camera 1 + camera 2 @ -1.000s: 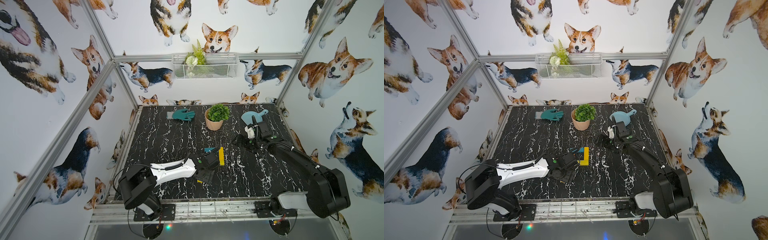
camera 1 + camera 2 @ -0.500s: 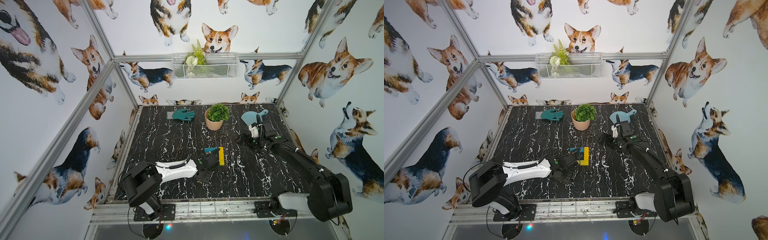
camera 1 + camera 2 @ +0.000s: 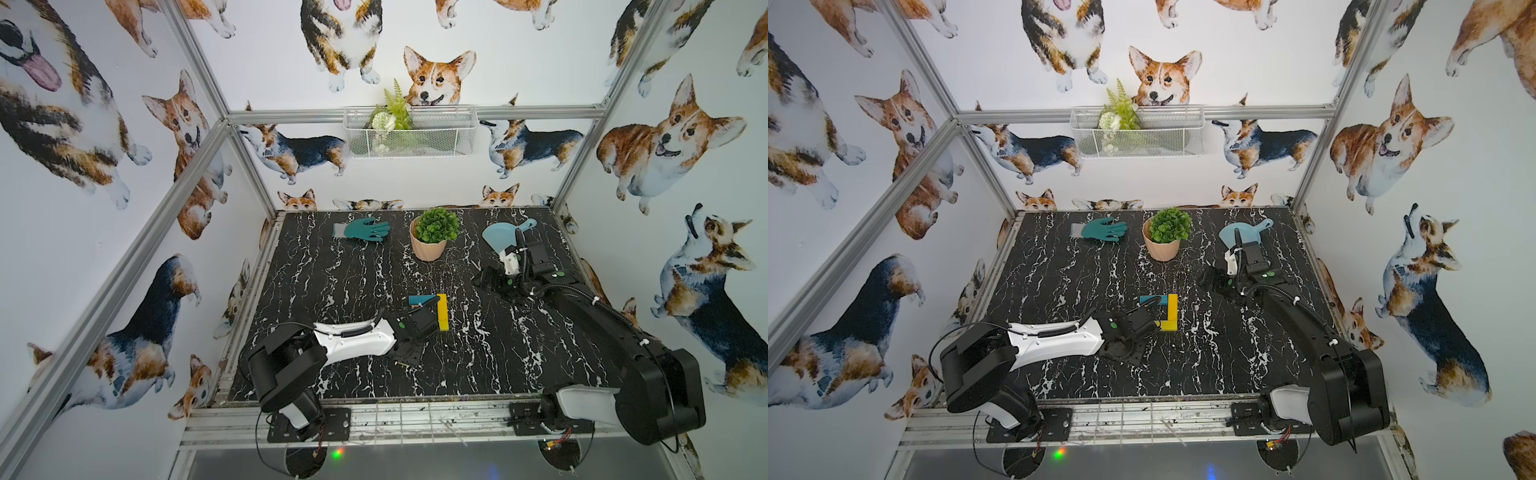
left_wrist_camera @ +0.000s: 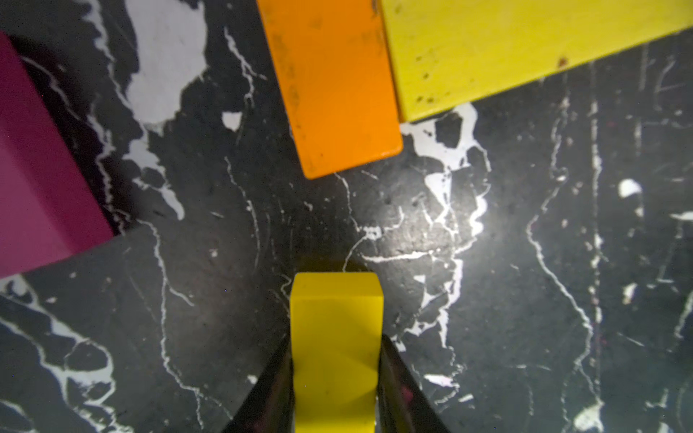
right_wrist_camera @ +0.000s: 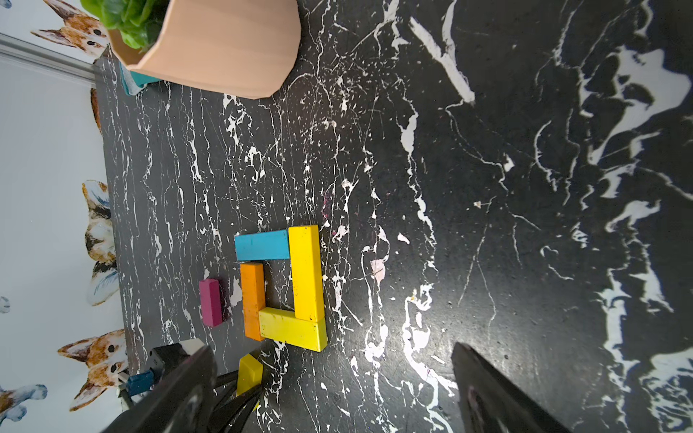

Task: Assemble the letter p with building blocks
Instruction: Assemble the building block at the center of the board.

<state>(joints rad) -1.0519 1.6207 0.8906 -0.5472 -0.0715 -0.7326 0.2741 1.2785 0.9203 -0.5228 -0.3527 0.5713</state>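
A teal glove (image 3: 365, 230), a potted plant (image 3: 429, 248) and a light-blue dustpan (image 3: 496, 237) are noted along the marble tabletop's (image 3: 332, 282) far edge.

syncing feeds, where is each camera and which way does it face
Top views: high at the front, looking down on the marble table; left arm, right arm show.
Left wrist: low, aimed past the left gripper's yellow block at the orange block.
Right wrist: raised, facing the blocks past the open right gripper.
Shared: both wrists see the orange block.
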